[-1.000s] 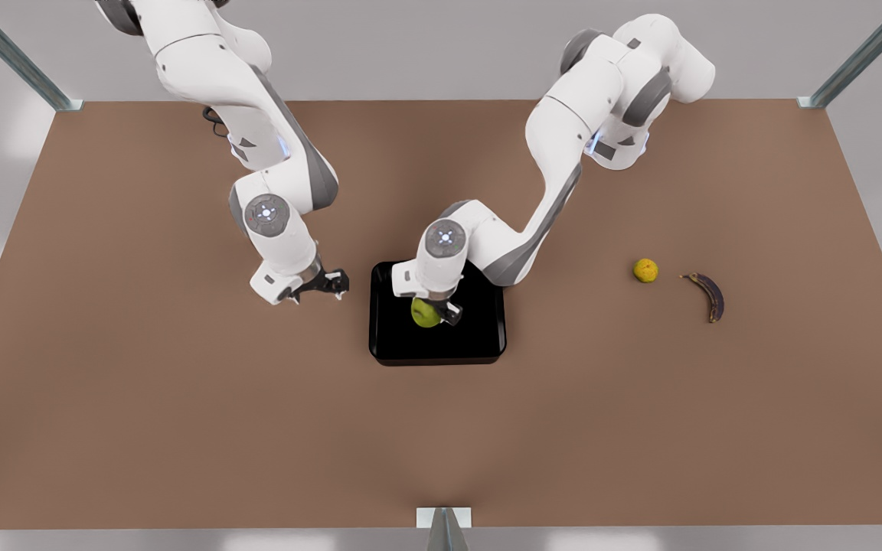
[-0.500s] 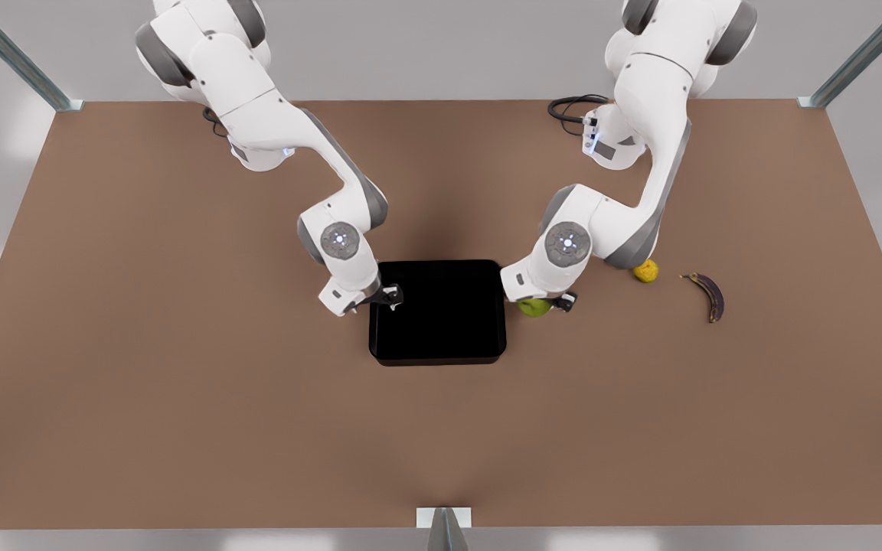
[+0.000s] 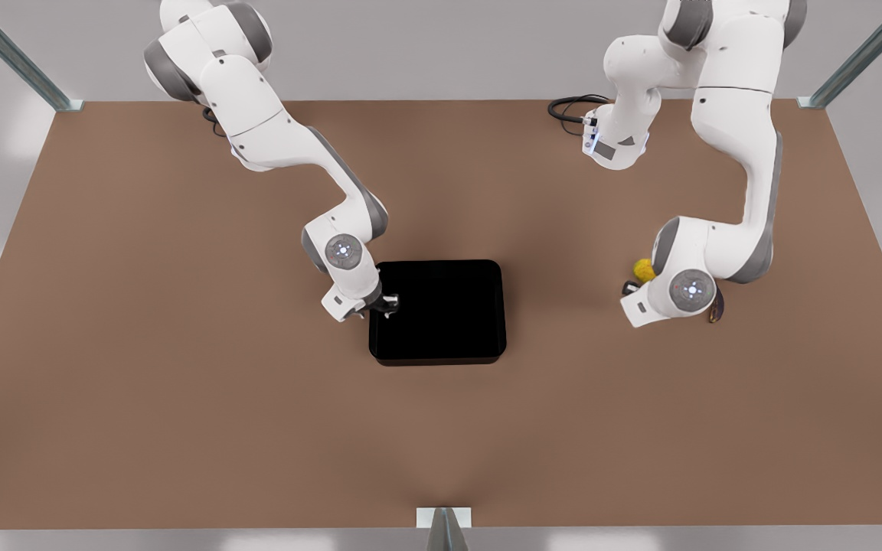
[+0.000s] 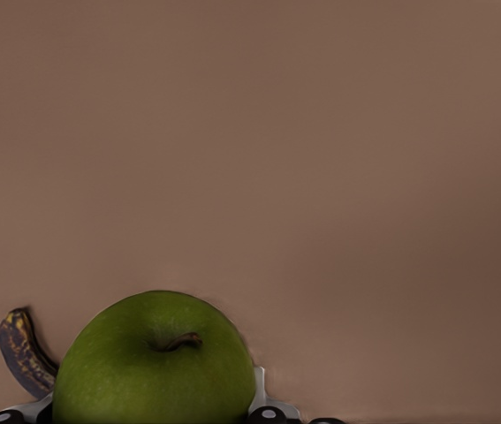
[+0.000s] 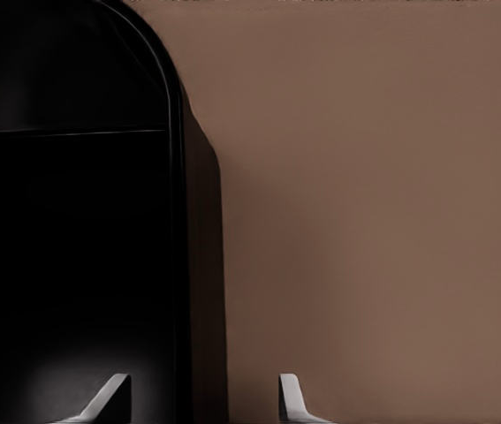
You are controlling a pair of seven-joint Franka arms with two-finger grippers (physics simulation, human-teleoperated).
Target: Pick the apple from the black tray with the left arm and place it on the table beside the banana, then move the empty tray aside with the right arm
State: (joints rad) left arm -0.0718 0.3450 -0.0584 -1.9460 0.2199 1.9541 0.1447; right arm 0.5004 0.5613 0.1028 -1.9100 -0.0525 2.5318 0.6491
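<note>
Apple (image 4: 148,362) gripped in left gripper (image 4: 148,415) beside banana (image 4: 20,352); needs lowering, release. Right gripper (image 5: 204,393) open astride black tray (image 5: 73,247) wall; closing next.

Open table (image 3: 181,367) all around black tray (image 3: 441,321); banana (image 4: 22,353) just beside held apple (image 4: 153,367).

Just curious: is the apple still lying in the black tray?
No, the tray lies empty, and the apple sits in the left gripper near the banana.
</note>
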